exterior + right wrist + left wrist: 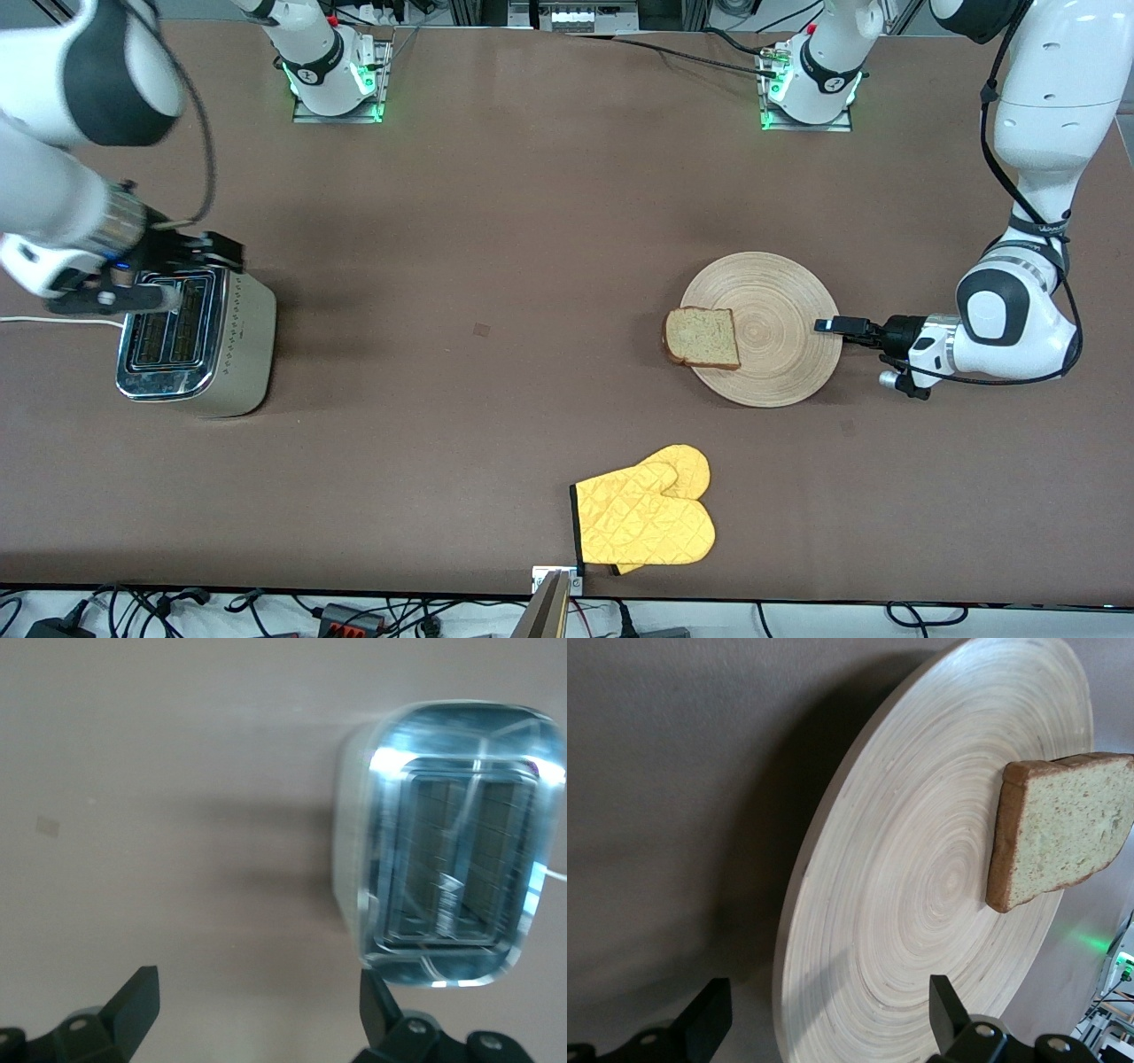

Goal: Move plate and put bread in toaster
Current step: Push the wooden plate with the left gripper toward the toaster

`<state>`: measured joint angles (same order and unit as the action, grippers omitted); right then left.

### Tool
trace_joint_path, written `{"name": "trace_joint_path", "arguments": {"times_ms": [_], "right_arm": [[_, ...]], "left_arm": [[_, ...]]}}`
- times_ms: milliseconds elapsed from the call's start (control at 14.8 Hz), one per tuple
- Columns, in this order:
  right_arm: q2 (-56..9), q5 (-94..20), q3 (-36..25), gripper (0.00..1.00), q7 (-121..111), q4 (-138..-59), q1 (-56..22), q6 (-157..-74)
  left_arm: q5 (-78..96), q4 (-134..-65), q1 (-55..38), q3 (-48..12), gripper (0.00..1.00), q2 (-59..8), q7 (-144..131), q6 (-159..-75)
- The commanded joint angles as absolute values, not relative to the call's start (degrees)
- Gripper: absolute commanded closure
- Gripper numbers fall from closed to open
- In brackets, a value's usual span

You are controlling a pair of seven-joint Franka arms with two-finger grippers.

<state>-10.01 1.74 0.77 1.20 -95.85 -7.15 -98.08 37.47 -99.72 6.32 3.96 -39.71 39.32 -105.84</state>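
Left gripper (828, 325) jaws straddle plate (780, 354) rim; bread (702, 337) overhangs its edge.

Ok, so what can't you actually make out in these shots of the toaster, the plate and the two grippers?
- Right gripper: over the toaster in the front view, its own wrist covers the fingertips.
- Toaster slots: motion blur in the right wrist view hides what is inside.
- Left gripper: whether it touches the plate rim; fingers open either side.
- Bread underside: unseen.
- Oven mitt: one or two, overlapped.
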Motion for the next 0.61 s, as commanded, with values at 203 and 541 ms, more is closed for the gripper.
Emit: {"name": "trace_joint_path", "arguments": {"times_ms": [203,541], "right_arm": [[-11.8,2.5,0.4,0.00,1.4,-93.4,-9.1,-98.2],[-13.4,3.1,0.5,0.00,1.1,-92.6,-10.5,-101.6]], "left_arm": [[39.5,-100.6,6.8,3.4,0.53,-39.2,40.7,-104.1],[43.2,-99.9,5.8,2.6,0.87,-39.4,43.6,-100.6]]}}
